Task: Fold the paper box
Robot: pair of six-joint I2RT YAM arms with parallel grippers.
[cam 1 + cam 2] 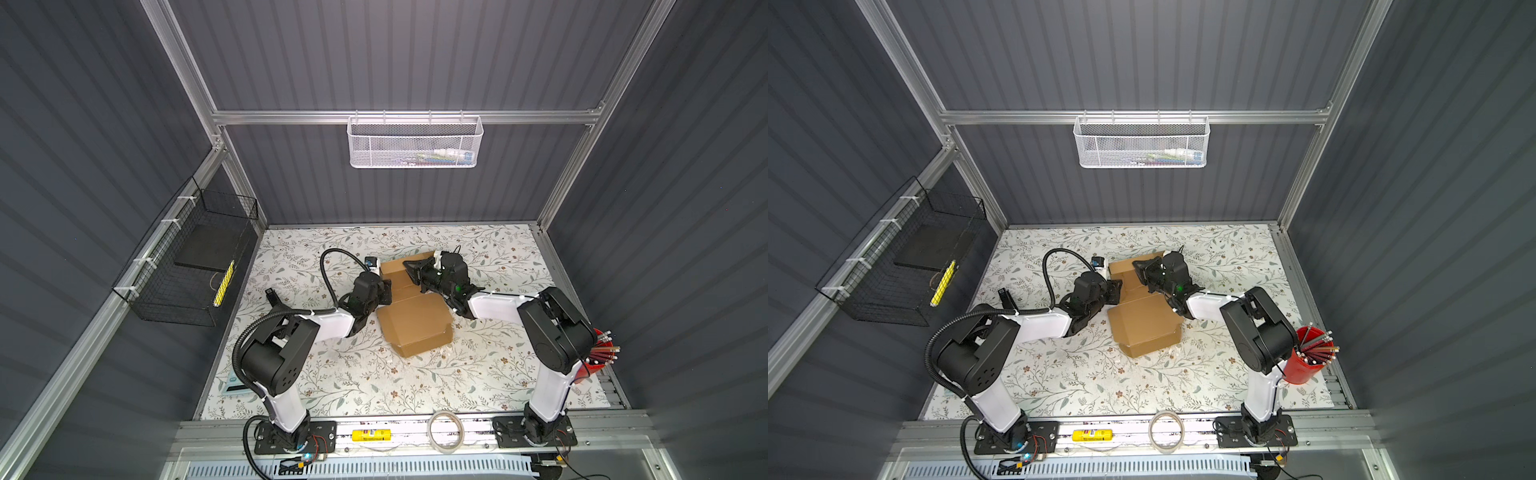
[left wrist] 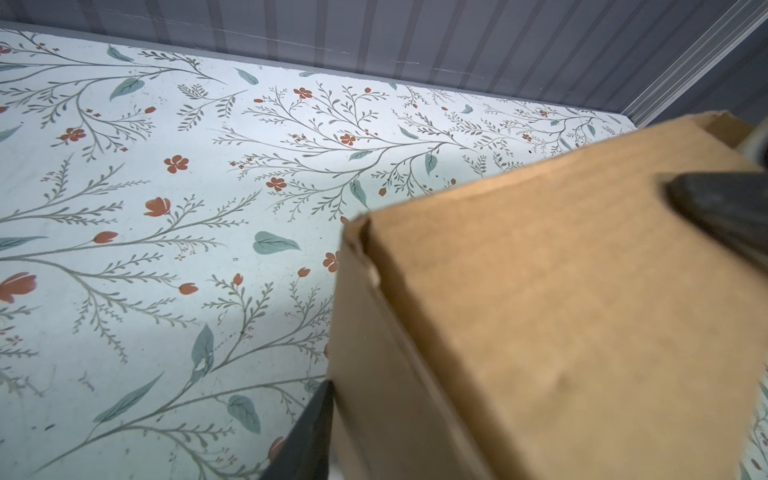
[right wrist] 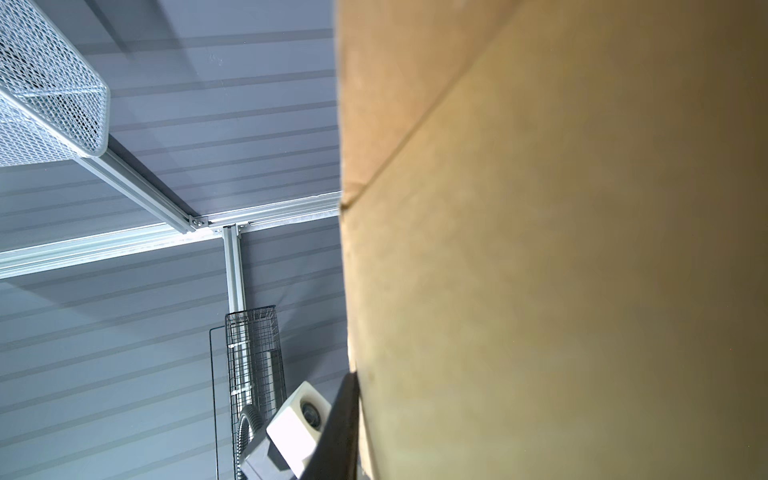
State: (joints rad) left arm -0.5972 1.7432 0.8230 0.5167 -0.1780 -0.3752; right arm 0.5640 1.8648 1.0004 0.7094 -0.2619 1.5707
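The paper box [image 1: 415,328] [image 1: 1144,328] is brown cardboard, partly folded, in the middle of the floral table in both top views. Its near part forms a shallow squarish shell, and a far flap [image 1: 395,270] stands up behind it. My left gripper [image 1: 385,287] [image 1: 1116,289] is part open at the box's left wall. One of its fingers [image 2: 313,432] lies against the cardboard [image 2: 540,311], and the other is hidden. My right gripper [image 1: 410,269] [image 1: 1140,266] reaches over from the right onto the far flap. One of its fingers [image 3: 338,428] presses the cardboard [image 3: 561,270], which hides the other.
A red cup of pencils [image 1: 1308,361] stands at the right edge beside the right arm. A tape roll [image 1: 446,430] and a yellow tube [image 1: 372,435] lie on the front rail. A black wire basket [image 1: 195,266] hangs on the left wall, a white mesh basket [image 1: 415,143] on the back.
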